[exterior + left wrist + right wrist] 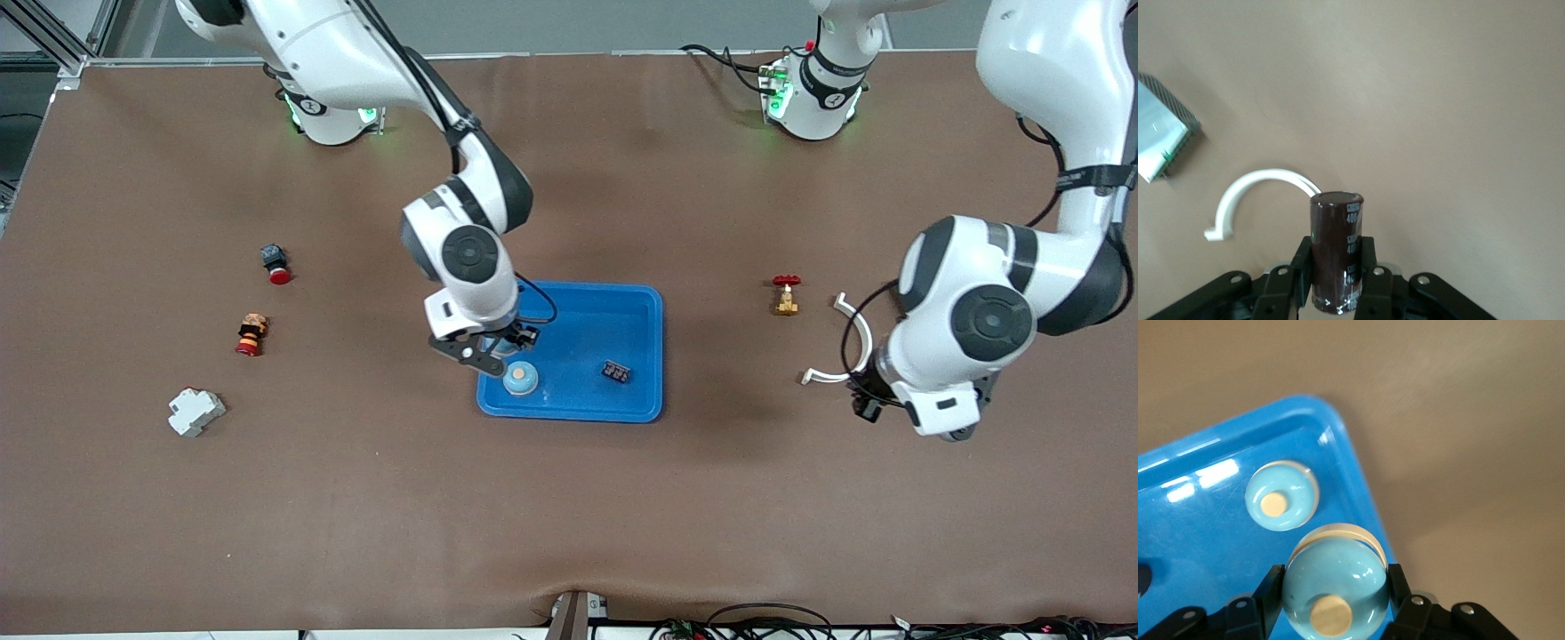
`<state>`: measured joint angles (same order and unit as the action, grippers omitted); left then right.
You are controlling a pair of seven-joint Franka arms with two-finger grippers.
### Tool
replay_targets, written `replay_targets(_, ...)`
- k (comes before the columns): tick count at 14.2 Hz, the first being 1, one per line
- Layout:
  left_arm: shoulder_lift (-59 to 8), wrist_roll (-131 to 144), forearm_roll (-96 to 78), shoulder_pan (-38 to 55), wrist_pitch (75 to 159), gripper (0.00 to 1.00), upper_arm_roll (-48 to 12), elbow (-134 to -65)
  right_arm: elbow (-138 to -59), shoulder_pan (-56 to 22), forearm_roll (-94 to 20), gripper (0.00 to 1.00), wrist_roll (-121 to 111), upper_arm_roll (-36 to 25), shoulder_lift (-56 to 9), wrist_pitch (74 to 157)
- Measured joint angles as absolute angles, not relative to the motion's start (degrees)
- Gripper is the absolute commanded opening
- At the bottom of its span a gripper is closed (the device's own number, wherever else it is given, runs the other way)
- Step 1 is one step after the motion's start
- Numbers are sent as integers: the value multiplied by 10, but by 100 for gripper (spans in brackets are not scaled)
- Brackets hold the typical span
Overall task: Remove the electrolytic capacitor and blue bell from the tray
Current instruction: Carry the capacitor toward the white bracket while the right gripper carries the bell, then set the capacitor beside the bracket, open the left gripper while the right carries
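A dark brown cylindrical capacitor point(1336, 250) is standing upright between the left gripper's point(1336, 283) fingers. A pale blue domed bell point(1336, 582) is sitting pinched in the right gripper point(1335, 600), over the blue tray point(642, 307).

Brown table point(569, 516) all round, a bright blue tray point(622, 311) in the middle. In the tray sits a pale blue bell point(520, 380) with a tan button. A second pale blue bell point(1336, 583) with a tan button is in the black right hand point(1336, 587). The capacitor point(1336, 250) is dark brown with white print, in the black left hand point(1336, 277). There's a white curved clip point(849, 342), and a brass valve point(786, 295) with a red wheel.
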<state>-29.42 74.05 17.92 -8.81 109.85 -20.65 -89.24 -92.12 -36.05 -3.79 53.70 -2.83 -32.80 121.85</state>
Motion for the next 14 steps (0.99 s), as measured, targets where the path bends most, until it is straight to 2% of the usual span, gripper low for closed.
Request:
replay_targets(5,-291,698,179,-127,1056,0,-207,-931,-1009,-274,-45,0,344,-31,-235,1197)
replay_targets(9,-288,694,179,-139,1053,0,-207,-969,-1083,-221,-45,0,233,-32,-180,1203)
replay_targets(14,-278,716,173,-139,1054,0,-211,-1033,-1176,-175,-45,0,121,-33,-130,1268)
